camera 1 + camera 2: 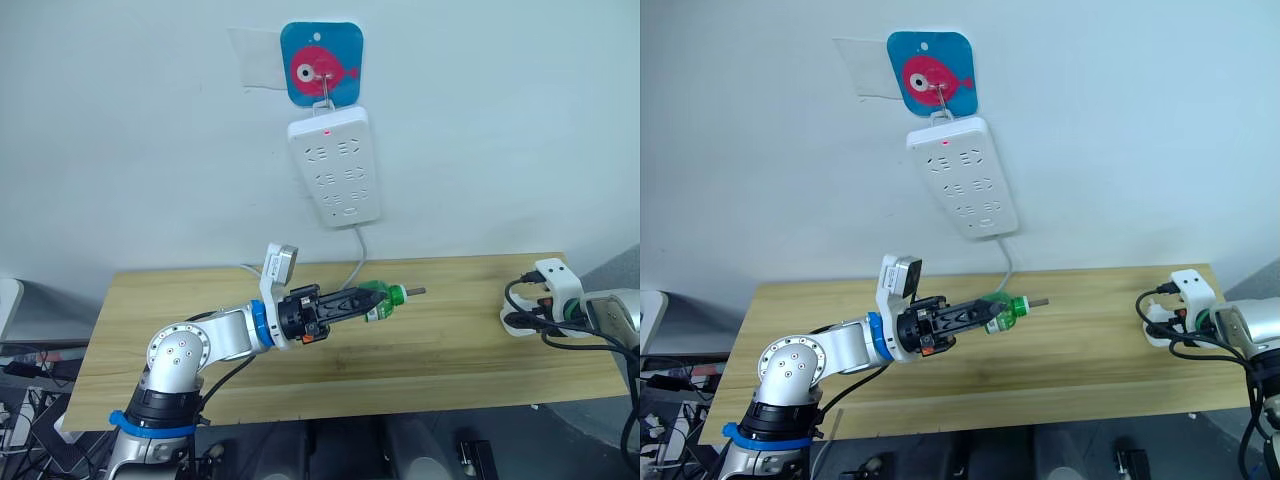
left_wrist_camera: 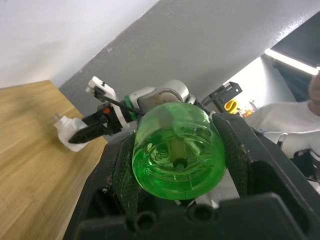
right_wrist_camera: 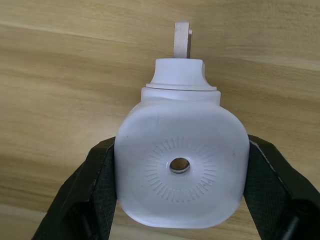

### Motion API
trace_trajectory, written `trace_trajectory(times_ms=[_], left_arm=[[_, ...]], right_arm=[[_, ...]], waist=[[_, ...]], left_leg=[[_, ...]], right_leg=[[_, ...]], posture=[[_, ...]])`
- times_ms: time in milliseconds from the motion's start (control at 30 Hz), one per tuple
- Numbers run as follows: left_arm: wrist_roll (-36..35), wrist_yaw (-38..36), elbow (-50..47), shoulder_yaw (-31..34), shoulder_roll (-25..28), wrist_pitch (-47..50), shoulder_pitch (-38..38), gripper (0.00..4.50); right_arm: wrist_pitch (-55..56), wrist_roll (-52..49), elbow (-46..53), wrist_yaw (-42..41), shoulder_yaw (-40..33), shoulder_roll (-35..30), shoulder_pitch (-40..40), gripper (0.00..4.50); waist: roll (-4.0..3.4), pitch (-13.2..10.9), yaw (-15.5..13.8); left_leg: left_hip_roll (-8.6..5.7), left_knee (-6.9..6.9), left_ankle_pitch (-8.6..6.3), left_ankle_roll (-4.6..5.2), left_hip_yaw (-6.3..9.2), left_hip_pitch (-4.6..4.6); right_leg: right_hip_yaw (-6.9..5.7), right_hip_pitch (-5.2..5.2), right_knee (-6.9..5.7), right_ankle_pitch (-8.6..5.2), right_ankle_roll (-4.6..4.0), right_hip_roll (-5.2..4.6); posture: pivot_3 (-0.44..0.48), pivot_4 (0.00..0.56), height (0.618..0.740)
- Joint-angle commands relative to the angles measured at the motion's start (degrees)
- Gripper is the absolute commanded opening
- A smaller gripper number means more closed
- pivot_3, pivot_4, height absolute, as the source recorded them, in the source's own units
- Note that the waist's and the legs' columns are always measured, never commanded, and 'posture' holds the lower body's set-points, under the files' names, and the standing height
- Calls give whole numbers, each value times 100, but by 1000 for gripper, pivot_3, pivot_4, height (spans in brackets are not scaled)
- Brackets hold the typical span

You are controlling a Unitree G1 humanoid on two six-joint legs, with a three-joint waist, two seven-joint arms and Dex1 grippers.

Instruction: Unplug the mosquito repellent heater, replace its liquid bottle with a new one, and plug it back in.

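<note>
Heater is off the wall, pinched between the right gripper fingers at the right end of the table, vent hole facing the wrist camera, a metal prong poking out past its neck level with the tabletop. In the head view the heater sits low, just over the wood. Green bottle is clamped in the left gripper near the table middle, held roughly level above the surface, long axis running left-right, its thin wick tip pointing toward the right arm. Left wrist view looks straight at the bottle base squeezed between both pads, with the right gripper and heater further along the same line. So bottle and heater are well apart, facing each other across the table; judging by this, the next step is to set the heater down on the table, while the left arm keeps holding the bottle. Can't tell from here which way the heater's bottle opening faces. Power strip hangs on the wall above, sockets empty, red light on, from a blue fish hook; the right arm is the one holding what goes back there.
</note>
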State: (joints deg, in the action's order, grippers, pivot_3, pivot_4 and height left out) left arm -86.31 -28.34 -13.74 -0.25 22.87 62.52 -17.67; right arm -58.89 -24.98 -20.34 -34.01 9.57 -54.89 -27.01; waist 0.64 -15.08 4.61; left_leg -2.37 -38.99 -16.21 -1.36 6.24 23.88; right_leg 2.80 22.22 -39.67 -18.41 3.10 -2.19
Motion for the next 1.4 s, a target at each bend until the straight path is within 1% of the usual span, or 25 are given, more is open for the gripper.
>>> trace_trajectory(times_ms=[33, 167, 300, 567, 633, 667, 700, 733, 833, 933, 1033, 1100, 1167, 1200, 1300, 1367, 1400], left_arm=[[-17, -132, -285, 20, 58, 49, 101, 2274], [-25, -112, -392, -8, 50, 28, 203, 2274], [15, -105, -441, -44, -1, 14, 237, 2274], [-8, -61, -520, -42, -16, 48, 266, 2274], [-3, -46, -552, -39, -13, 43, 286, 2274], [2, -24, -556, -32, -21, 31, 290, 2274], [-1, -11, -559, -28, -27, 24, 293, 2274], [0, -6, -562, -28, -28, 24, 294, 2274], [-9, -8, -578, -34, -32, 27, 311, 2274], [-8, -22, -565, -50, -61, 24, 279, 2274], [133, -147, -506, -51, -82, -26, 197, 2274], [572, -353, -546, -78, -74, -263, 107, 2274], [1438, -807, -810, -337, 23, -754, -10, 2274], [2090, -1052, -942, -570, 54, -1244, -54, 2274], [3241, -1485, -1019, -979, -19, -2238, -64, 2274], [3726, -1596, -969, -1128, -134, -2700, -13, 2274], [3954, -1616, -950, -1192, -188, -2903, 18, 2274]], right_arm=[[-114, 243, -14, 113, -345, 40, -11, 3004], [-312, 379, 0, 286, -620, 158, 96, 3004], [-506, 389, 78, 248, -837, 256, 212, 3004], [-317, 554, -26, 67, -894, 310, 369, 3004], [-265, 626, -50, 41, -881, 288, 390, 3729], [-260, 655, -56, 26, -886, 288, 391, 3962], [-269, 673, -56, 9, -897, 291, 390, 4352], [-286, 687, -51, -10, -904, 290, 376, 4450], [-412, 677, 34, -72, -950, 252, 346, 4450], [-552, 669, 185, -230, -971, 30, 347, 4450], [-821, 581, 484, -356, -1103, -226, 319, 4450], [-972, 488, 801, -435, -1255, -397, 329, 4450], [-1339, 230, 1207, -550, -1602, -476, 426, 4450], [-1759, -78, 1452, -672, -1927, -416, 460, 4450], [-3076, -1177, 2039, -947, -3148, 132, 434, 4450], [-3348, -2142, 2263, -817, -3848, 488, 575, 4450], [-3361, -2876, 2212, -589, -4120, 582, 690, 4450]], waist=[[1, -4, -2], [2, -5, -5], [2, -5, -19], [2, -5, -37], [2, -5, -45], [2, -5, -49], [2, -5, -50], [2, -5, -51], [2, -5, -53], [2, -5, -65], [0, -4, -85], [0, -4, -90], [0, -4, -100], [1, -5, -102], [2, -5, -108], [3, -6, -120], [5, -7, -127]], left_leg=[[0, 0, 0, -1, 1, 0], [0, 1, 1, -1, 1, 0], [0, 0, 1, -1, 0, 0], [-1, 1, 1, -2, 0, 0], [-1, 1, 1, -1, -1, -1], [-1, 0, 1, -1, -1, -2], [0, 0, 1, -1, 0, -2], [0, 1, 1, -1, 0, -2], [0, 1, 1, -2, 0, -2], [0, 1, 2, -3, -1, -2], [-1, 1, 2, -4, -1, -2], [-1, 1, 2, -4, -1, -2], [0, 1, 3, -5, 0, -2], [0, 1, 3, -6, 1, -1], [2, 6, 9, -16, -2, -1], [3, 9, 9, -16, 0, 1], [3, 10, 0, 0, 2, 1]], right_leg=[[-1, 0, 0, 0, 0, 0], [0, 0, 1, 0, 0, 0], [1, 0, 0, 0, 0, 0], [0, 0, 0, 0, 0, 0], [2, 0, -1, 0, 0, 0], [2, 0, -1, 0, 0, 0], [1, 0, -2, 0, 0, 0], [1, 0, -2, 0, 0, 0], [1, -1, -1, 0, 0, 0], [2, -1, 0, 0, 0, 0], [2, -1, 0, 0, 0, 0], [1, -1, 1, 0, 0, -1], [0, -1, 1, 0, 0, 0], [-1, -1, 3, 0, 0, 0], [-2, -8, 16, 1, -1, 1], [-4, -12, 25, 1, -2, 1], [-6, -13, 28, 1, -2, 0]], posture=[[-59, 301, 740], [-62, 295, 740], [-63, 294, 740], [-54, 291, 740], [-52, 290, 740], [-52, 290, 740], [-51, 289, 740], [-51, 289, 740], [-56, 286, 740], [-56, 286, 740], [-79, 276, 740], [-85, 276, 740], [-101, 278, 740], [-101, 278, 740], [-118, 281, 740], [-118, 281, 740], [-120, 284, 740]])
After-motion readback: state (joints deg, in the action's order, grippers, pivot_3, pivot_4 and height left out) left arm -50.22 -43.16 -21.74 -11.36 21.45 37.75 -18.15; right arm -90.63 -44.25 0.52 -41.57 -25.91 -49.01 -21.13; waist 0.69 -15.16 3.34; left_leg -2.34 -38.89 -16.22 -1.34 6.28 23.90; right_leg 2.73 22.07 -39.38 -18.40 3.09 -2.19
